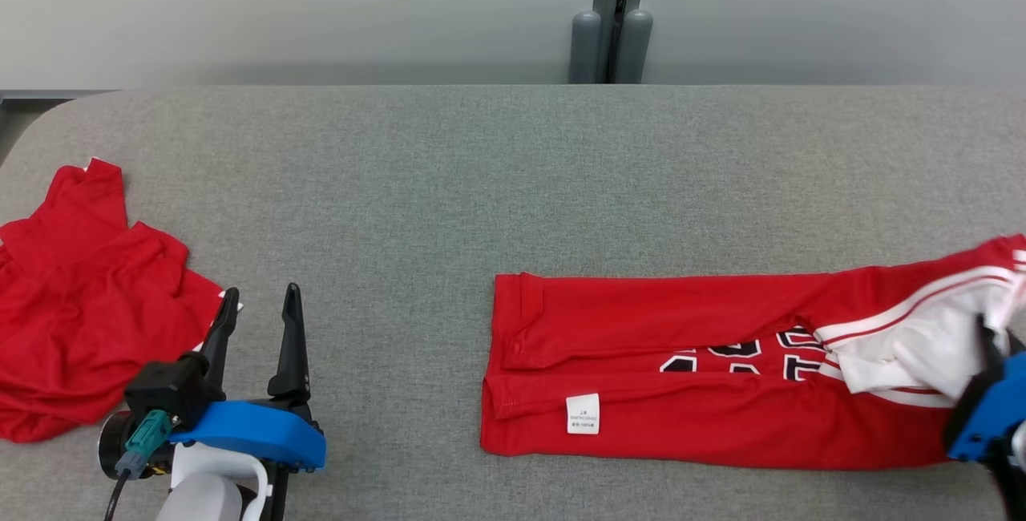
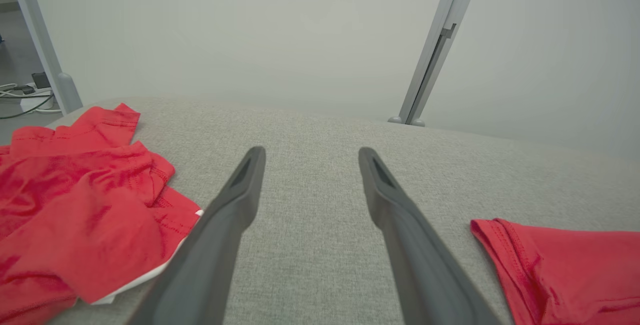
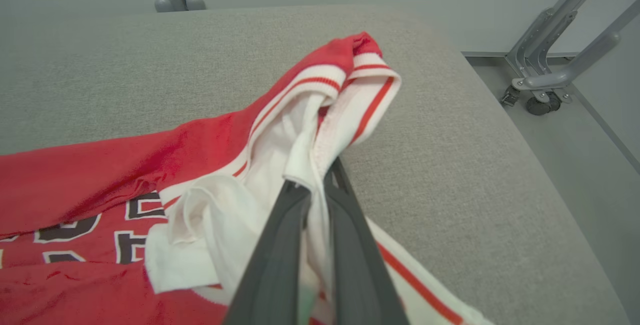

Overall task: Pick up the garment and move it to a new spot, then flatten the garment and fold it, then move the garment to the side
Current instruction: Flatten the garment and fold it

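Beside the left gripper (image 1: pixel 262 291) (fingers apart) lies a crumpled red garment (image 1: pixel 80 321).

The table (image 1: pixel 513 184) before me was a broad surface covered in grey woven fabric, rounded at its far left corner. On my right lay a red jersey (image 1: pixel 681 345), folded into a long band running left to right, with black-and-white lettering and a small white label (image 1: pixel 583 413) facing up near its left end. Its right end, trimmed in white with red stripes, was bunched and raised. Well apart, at the table's left edge, lay a crumpled red garment (image 1: pixel 72 321).
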Robot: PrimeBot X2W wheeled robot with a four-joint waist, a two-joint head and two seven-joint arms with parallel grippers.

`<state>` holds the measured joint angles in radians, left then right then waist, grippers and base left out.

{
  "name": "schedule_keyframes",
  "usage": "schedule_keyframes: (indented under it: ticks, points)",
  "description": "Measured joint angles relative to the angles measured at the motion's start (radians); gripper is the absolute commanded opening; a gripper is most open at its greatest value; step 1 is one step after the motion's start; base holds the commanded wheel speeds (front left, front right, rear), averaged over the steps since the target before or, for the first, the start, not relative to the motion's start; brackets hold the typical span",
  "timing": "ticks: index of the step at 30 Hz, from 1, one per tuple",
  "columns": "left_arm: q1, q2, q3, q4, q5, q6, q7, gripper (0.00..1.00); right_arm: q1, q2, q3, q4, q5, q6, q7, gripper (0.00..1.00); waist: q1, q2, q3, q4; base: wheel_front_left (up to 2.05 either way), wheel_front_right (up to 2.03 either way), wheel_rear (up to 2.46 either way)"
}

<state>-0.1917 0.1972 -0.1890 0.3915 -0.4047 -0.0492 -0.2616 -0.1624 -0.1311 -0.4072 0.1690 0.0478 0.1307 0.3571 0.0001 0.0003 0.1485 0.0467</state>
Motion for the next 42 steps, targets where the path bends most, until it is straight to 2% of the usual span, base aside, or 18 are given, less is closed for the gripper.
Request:
schedule_keyframes:
  ticks: [6, 10, 16, 20, 25, 32, 33, 34, 35, 38, 42]
  points:
    - [0.001, 0.003, -0.006, 0.001, -0.002, 0.0, 0.0, 1.0, 0.038, 0.053, 0.202, -0.149, 0.037, 0.0, 0.071, 0.0, -0.0001, -0.0002, -0.009, 0.003, 0.0, 0.0, 0.0]
    - [0.001, 0.007, -0.011, 0.0, -0.003, -0.003, 0.0, 1.0, 0.031, 0.067, 0.379, -0.154, 0.076, 0.0, 0.095, 0.0, -0.0001, -0.0002, -0.008, 0.011, 0.0, 0.0, 0.0]
    - [-0.001, 0.008, -0.019, -0.001, -0.003, -0.004, 0.0, 1.0, -0.062, 0.078, 0.621, -0.015, 0.155, 0.0, 0.089, 0.0, 0.0, -0.0002, -0.001, 0.029, 0.0, 0.0, 0.0]
    - [-0.008, 0.008, -0.027, 0.001, -0.003, -0.005, 0.0, 1.0, -0.15, 0.081, 0.717, 0.109, 0.212, 0.0, 0.057, 0.0, 0.0, -0.0002, 0.002, 0.044, 0.0, 0.0, 0.0]
    - [-0.016, -0.001, -0.046, 0.016, -0.003, -0.013, 0.0, 1.0, -0.242, 0.082, 0.794, 0.241, 0.293, 0.0, 0.001, 0.0, -0.0001, -0.0002, 0.0, 0.074, 0.0, 0.0, 0.0]
    - [-0.018, -0.004, -0.051, 0.029, -0.006, -0.015, 0.0, 1.0, -0.317, 0.082, 0.857, 0.373, 0.344, 0.0, -0.058, 0.0, 0.0, -0.0002, 0.0, 0.094, 0.0, 0.0, 0.0]
    - [-0.018, -0.004, -0.051, 0.031, -0.006, -0.015, 0.0, 1.0, -0.324, 0.082, 0.862, 0.387, 0.351, 0.0, -0.069, 0.2, -0.0001, -0.0002, -0.001, 0.095, 0.0, 0.0, 0.0]
    - [-0.018, -0.004, -0.051, 0.033, -0.007, -0.016, 0.0, 1.0, -0.33, 0.081, 0.872, 0.399, 0.358, 0.0, -0.077, 0.8, -0.0001, -0.0002, -0.002, 0.096, 0.0, 0.0, 0.0]
    - [-0.018, -0.004, -0.051, 0.034, -0.008, -0.019, 0.0, 1.0, -0.335, 0.081, 0.881, 0.409, 0.368, 0.0, -0.083, 1.0, -0.0001, -0.0002, -0.003, 0.096, 0.0, 0.0, 0.0]
    - [-0.018, -0.003, -0.05, 0.04, -0.009, -0.019, 0.0, 1.0, -0.342, 0.081, 0.907, 0.418, 0.421, 0.0, -0.11, 1.0, 0.0, -0.0003, -0.006, 0.095, 0.0, 0.0, 0.0]
    - [-0.017, -0.003, -0.045, 0.039, -0.016, -0.019, 0.0, 1.0, -0.348, 0.081, 0.941, 0.331, 0.588, 0.0, -0.164, 1.0, 0.0, -0.0003, -0.011, 0.082, 0.0, 0.0, 0.0]
